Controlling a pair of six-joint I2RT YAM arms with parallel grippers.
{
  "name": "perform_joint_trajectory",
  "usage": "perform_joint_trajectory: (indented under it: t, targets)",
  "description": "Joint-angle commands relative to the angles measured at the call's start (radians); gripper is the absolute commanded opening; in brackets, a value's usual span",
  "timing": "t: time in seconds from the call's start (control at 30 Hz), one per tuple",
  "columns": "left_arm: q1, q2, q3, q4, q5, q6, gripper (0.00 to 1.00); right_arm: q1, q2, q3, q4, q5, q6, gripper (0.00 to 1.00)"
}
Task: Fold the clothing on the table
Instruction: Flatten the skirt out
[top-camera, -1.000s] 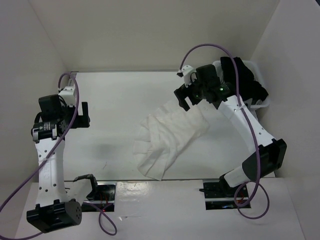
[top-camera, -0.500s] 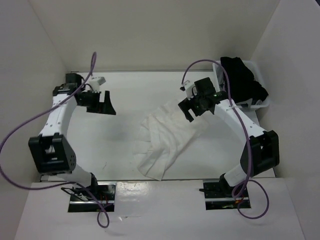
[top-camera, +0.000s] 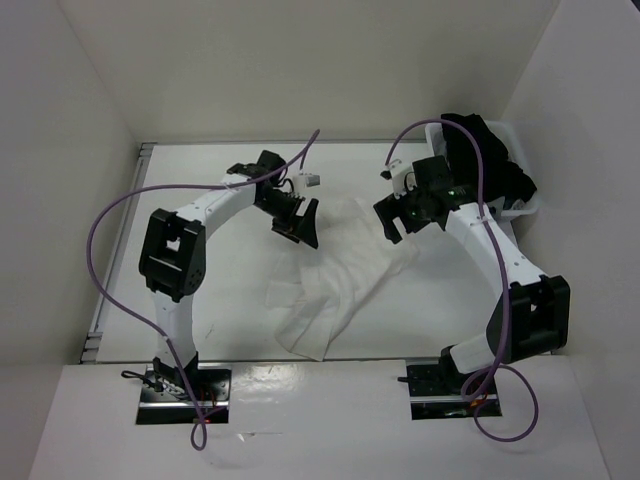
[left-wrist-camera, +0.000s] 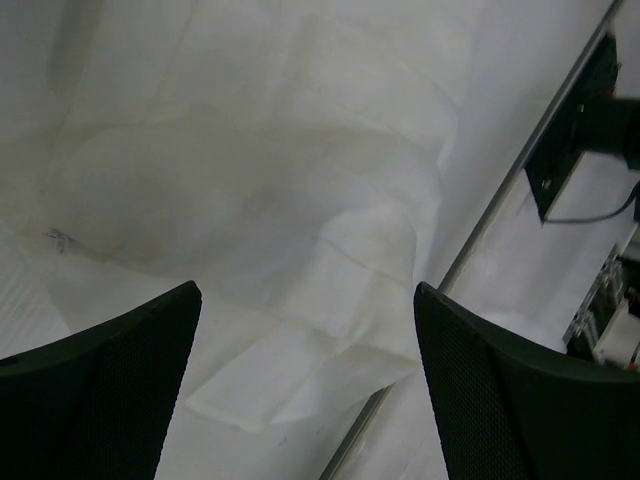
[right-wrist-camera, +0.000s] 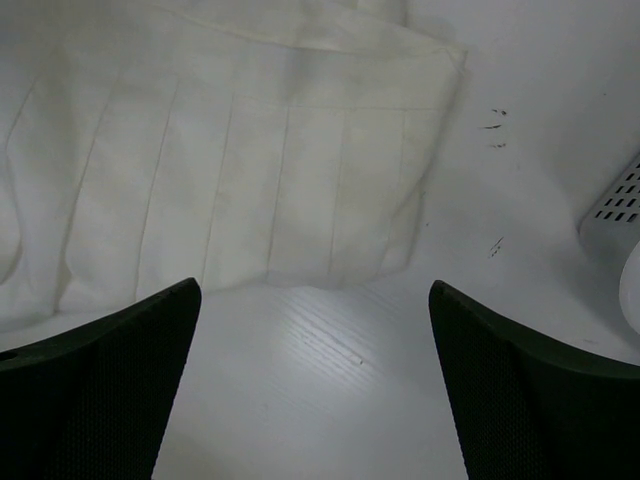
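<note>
While on table (top-camera: 180, 170), skirt (top-camera: 335, 280) between left tool (top-camera: 298, 225) and right tool (top-camera: 388, 218)

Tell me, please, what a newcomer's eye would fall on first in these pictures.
The white pleated skirt lies rumpled at the middle of the table, fanning out toward the near edge. The left hand and the right hand hang open over its far end, one at each side, and neither holds it. Black garments fill a white basket at the far right corner.
</note>
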Motion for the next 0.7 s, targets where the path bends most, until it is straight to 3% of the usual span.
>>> perform_joint_trajectory:
  t: [0.0, 0.53, 0.67]
  targets:
    - [0.025, 0.035, 0.03, 0.109, -0.07, -0.14, 0.92, -0.007, -0.024, -0.012, 0.001, -0.023, -0.006, 0.99]
    - [0.035, 0.126, -0.022, 0.14, -0.138, -0.203, 0.91, -0.007, -0.015, -0.001, 0.021, -0.012, -0.006, 0.99]
    - [0.035, 0.145, -0.002, 0.14, -0.129, -0.203, 0.84, -0.007, -0.014, -0.001, 0.03, -0.012, 0.004, 0.99]
